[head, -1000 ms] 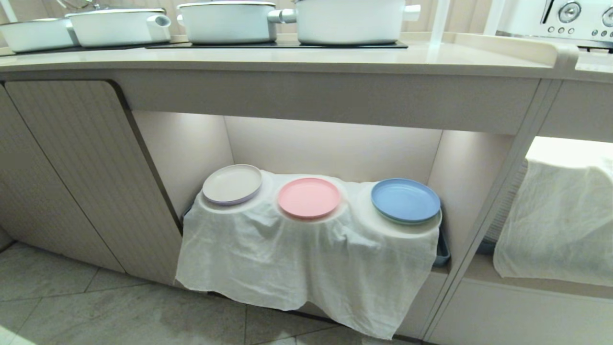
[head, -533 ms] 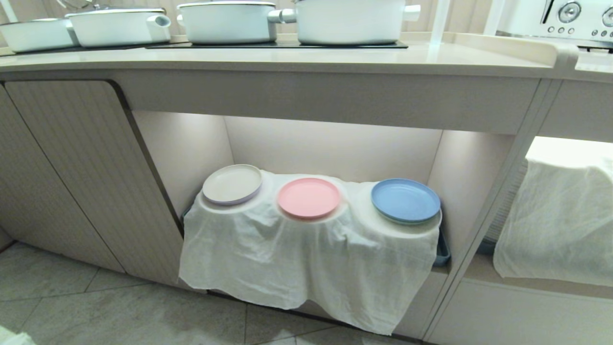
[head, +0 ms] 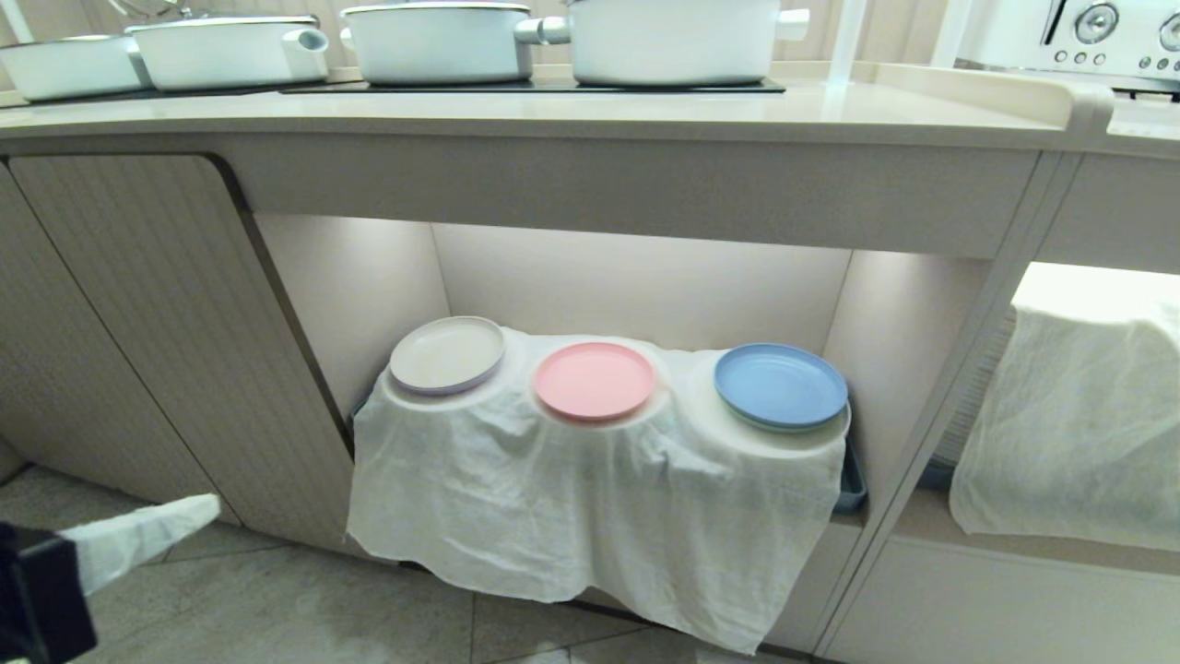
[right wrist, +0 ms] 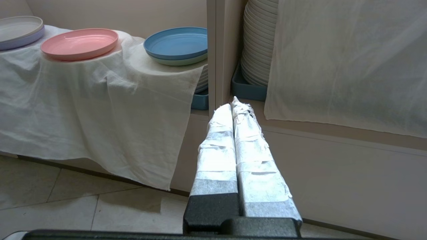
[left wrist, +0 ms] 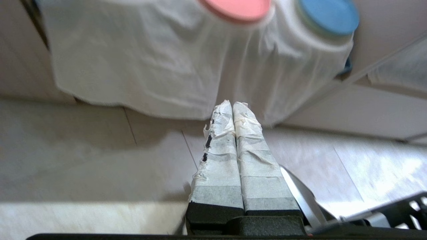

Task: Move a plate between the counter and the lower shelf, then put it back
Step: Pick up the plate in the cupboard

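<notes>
In the head view the pink plate (head: 595,380) lies on the middle cloth mound of the lower shelf (head: 636,286), under the tabletop (head: 553,111), while the left hand (head: 198,509) hangs low by the floor. The left wrist view shows its fingers (left wrist: 247,133) pressed together, empty. In the right wrist view the right hand (right wrist: 236,106) is likewise closed and empty, near the shelf's right-hand post.

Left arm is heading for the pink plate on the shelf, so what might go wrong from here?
1. The left gripper is shut; its fingers must open first or they may just shove the pink plate.
2. The plate sits on a loose white cloth; a snag may drag all three plates.
3. The counter overhangs the lower shelf, so lifting straight up may hit it.
</notes>
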Robot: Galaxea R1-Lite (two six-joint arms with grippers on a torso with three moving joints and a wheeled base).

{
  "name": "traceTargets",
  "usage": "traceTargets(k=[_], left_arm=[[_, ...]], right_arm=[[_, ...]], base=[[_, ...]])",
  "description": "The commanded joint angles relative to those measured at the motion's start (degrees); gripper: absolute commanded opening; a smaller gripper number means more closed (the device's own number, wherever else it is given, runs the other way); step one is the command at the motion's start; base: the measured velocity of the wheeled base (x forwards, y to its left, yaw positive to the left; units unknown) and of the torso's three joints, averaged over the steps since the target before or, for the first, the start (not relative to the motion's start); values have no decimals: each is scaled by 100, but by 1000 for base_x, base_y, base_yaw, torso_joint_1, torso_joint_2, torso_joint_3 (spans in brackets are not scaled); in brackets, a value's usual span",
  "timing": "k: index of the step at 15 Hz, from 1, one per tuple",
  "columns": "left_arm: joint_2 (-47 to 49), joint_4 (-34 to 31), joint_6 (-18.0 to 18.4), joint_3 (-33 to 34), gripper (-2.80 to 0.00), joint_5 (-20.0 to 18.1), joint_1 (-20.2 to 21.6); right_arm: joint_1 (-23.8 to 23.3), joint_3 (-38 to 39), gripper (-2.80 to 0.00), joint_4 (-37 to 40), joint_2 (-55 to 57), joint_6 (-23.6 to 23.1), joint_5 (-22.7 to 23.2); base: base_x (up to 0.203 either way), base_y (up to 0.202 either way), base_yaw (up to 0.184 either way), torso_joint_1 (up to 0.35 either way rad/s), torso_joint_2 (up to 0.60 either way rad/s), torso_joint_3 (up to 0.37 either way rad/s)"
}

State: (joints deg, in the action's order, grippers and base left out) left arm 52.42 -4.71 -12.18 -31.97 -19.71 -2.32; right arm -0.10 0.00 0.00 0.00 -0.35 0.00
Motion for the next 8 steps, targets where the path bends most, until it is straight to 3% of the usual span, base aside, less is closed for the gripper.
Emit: traceTargets(k=[1, 3, 4, 8], left_arm=[[1631, 1, -38, -308, -280, -116, -68], [2620, 119, -213, -593, -280, -182, -180], [3084, 276, -471, -758, -280, -190, -274], [4561, 813, -2030, -1717, -280, 131, -795]], right_arm=[[1, 0, -280, 0, 0, -1, 0], [1, 0, -280, 0, 0, -1, 0], [1, 0, -280, 0, 0, -1, 0], [1, 0, -280, 0, 0, -1, 0]], base=[[0, 0, 0, 0, 0, 0], [0, 0, 0, 0, 0, 0], [0, 0, 0, 0, 0, 0], [0, 0, 0, 0, 0, 0]])
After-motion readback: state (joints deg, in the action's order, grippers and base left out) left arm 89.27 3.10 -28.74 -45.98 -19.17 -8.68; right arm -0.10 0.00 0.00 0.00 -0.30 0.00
